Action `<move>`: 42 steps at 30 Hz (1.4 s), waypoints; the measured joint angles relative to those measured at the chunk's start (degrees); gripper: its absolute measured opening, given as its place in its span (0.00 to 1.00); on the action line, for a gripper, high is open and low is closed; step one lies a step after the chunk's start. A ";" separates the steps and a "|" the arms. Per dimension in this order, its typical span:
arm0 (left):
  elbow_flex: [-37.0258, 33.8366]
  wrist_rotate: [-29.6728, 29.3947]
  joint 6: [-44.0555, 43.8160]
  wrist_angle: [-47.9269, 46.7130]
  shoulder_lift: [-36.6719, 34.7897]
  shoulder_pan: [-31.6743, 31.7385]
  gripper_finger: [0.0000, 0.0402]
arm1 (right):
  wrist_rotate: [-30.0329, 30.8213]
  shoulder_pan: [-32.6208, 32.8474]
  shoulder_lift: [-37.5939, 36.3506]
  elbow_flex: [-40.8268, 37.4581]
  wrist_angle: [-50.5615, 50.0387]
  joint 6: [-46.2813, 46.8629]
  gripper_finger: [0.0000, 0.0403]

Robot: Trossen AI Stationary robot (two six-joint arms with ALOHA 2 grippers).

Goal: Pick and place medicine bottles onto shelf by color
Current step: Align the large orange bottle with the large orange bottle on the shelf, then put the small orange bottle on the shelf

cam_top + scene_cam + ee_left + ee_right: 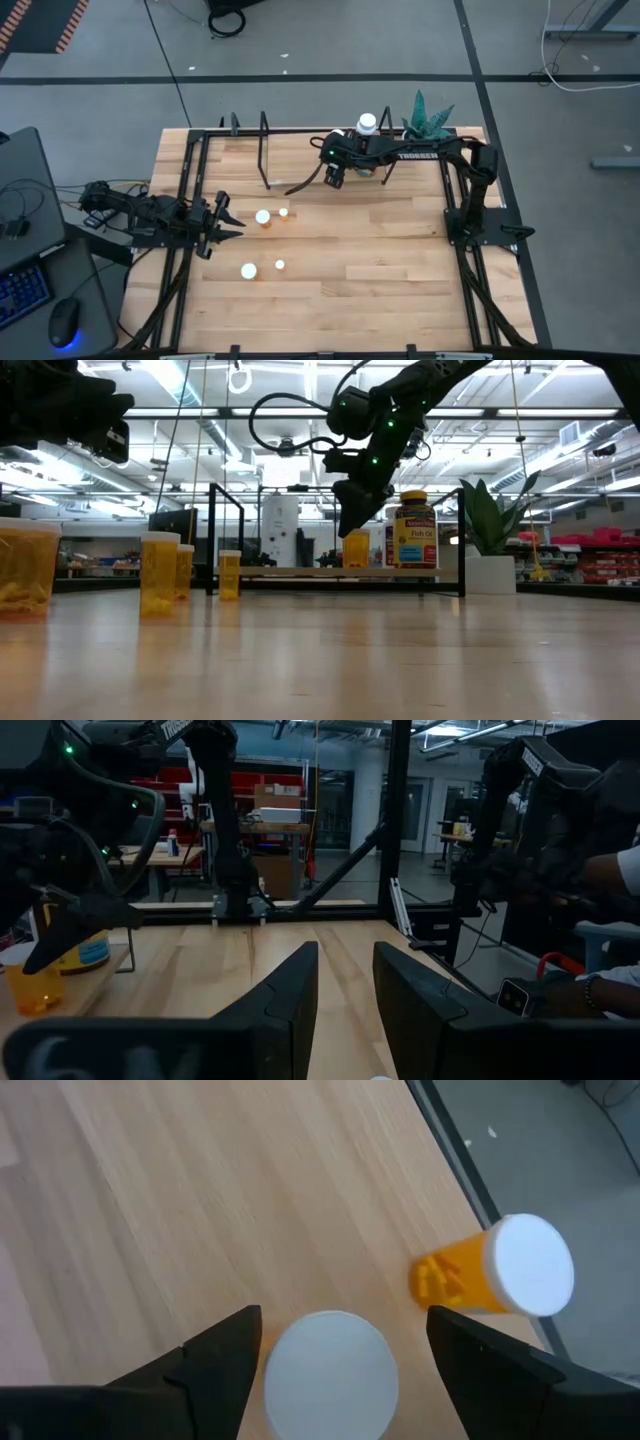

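The task looks partly done. On the shelf (340, 572) stand an amber bottle (415, 529) with a yellow lid, an orange bottle (355, 549) and at least one more behind the arm. Four orange bottles (262, 217) are still on the desk (380, 270), near the left pincer (222, 222), which waits at the desk's left edge with its fingers apart.

The right pincer (340, 1345) hangs over the shelf, fingers apart, straddling a white cap (330, 1360) without touching it; a second capped orange bottle (495, 1275) stands just beside.

Only the right wrist view shows that open straddle. The low view best shows the shelf's row and labels. The high and low views both count the loose bottles.
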 joint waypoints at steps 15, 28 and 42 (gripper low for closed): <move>0.00 0.01 0.00 0.00 0.00 0.00 0.27 | -5.52 3.98 0.04 7.79 -0.74 -2.15 0.73; 0.00 0.00 0.00 -0.02 0.00 0.02 0.27 | -20.35 9.92 0.07 6.61 19.60 -3.18 0.73; 0.00 0.01 0.00 -0.01 0.00 0.01 0.27 | -20.04 19.99 0.13 3.82 41.74 -1.87 0.73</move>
